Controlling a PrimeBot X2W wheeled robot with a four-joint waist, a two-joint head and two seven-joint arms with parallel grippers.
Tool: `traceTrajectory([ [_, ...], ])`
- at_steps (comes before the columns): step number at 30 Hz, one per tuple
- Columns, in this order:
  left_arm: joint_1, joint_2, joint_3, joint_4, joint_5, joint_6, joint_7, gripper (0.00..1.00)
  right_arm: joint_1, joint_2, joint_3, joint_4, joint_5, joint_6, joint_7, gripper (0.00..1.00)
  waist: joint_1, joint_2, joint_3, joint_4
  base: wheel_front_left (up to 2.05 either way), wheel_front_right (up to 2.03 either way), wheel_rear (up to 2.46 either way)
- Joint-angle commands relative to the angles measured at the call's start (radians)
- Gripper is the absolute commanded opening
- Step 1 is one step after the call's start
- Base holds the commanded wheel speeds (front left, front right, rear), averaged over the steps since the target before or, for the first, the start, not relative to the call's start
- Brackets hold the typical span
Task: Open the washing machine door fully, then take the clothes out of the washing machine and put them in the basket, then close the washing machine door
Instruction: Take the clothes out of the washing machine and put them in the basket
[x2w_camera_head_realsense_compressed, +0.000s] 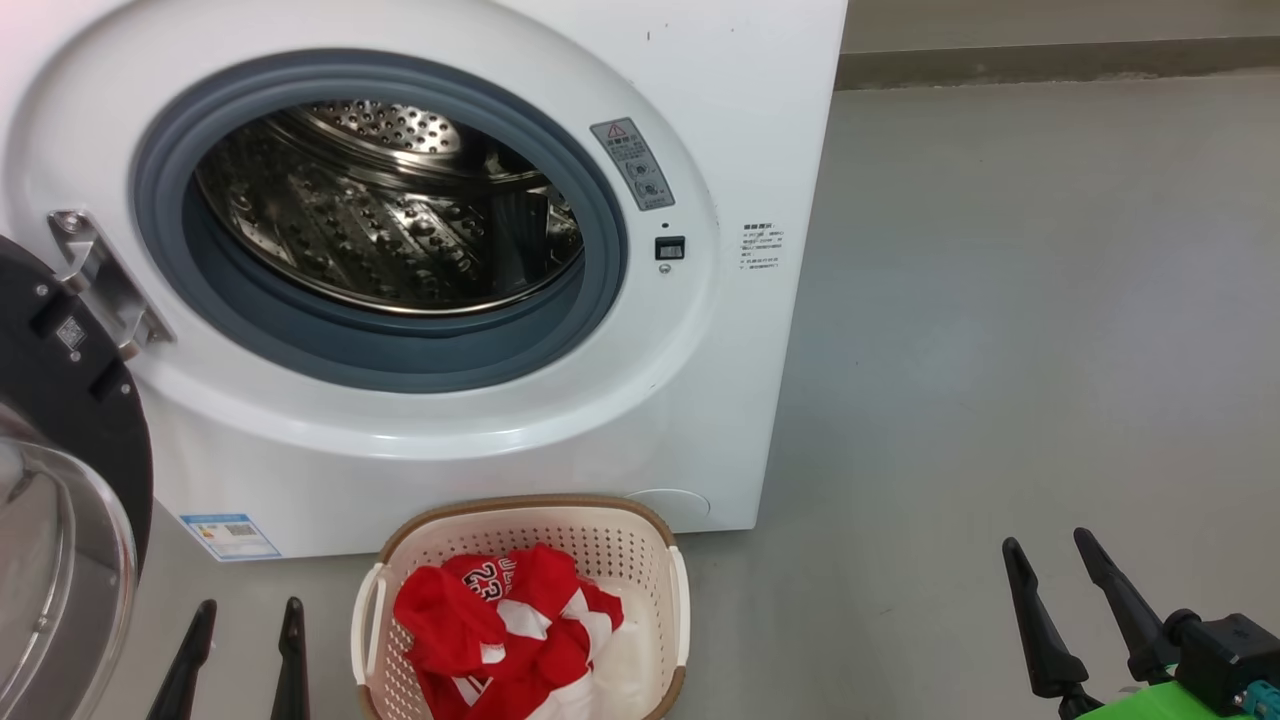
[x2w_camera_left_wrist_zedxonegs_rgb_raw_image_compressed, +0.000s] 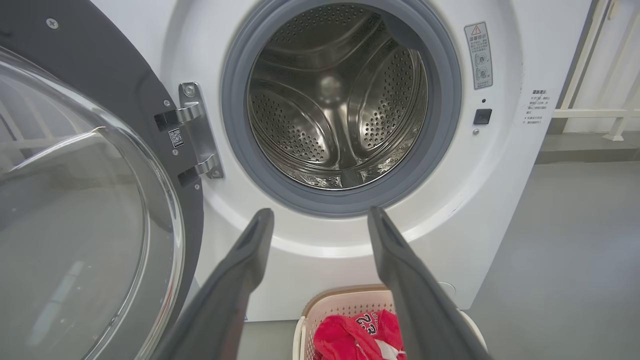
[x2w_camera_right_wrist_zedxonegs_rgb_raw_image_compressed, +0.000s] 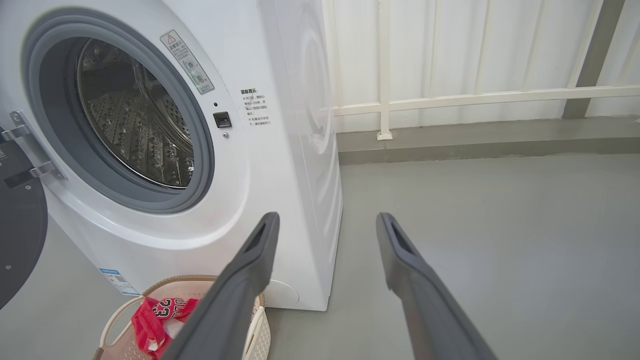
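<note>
Left end effector (x2w_camera_head_realsense_compressed: 250, 602) and right end effector (x2w_camera_head_realsense_compressed: 1046, 538) gape wide, empty; clothes (x2w_camera_head_realsense_compressed: 500, 620) in basket (x2w_camera_head_realsense_compressed: 520, 505) read 23.

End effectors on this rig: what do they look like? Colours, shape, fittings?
Left gripper and right gripper: each has two long, tapered, dark grey fingers with a recessed slot near the tip. Behind the right one sit a black block, a bright green cover and a teal connector.

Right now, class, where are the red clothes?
In the head view, the clothes lie inside the basket on the floor, bottom centre, directly before the washing machine.
</note>
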Motion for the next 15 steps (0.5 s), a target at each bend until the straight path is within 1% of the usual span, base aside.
traceTrajectory([
  [1,-0.013,0.004,0.034,-0.029,-0.007,0.002,-0.005,1.00,0.002,-0.013,0.011,-0.028,0.006,0.006,-0.006,1.00,0.0000,0.0000,0.000,0.002,0.00,0.00,0.00],
  [15,-0.013,0.003,0.024,-0.037,-0.004,0.010,-0.005,1.00,0.001,-0.011,0.010,-0.027,0.004,0.006,-0.006,1.00,0.0000,0.0000,0.002,0.001,0.00,0.00,0.00],
])
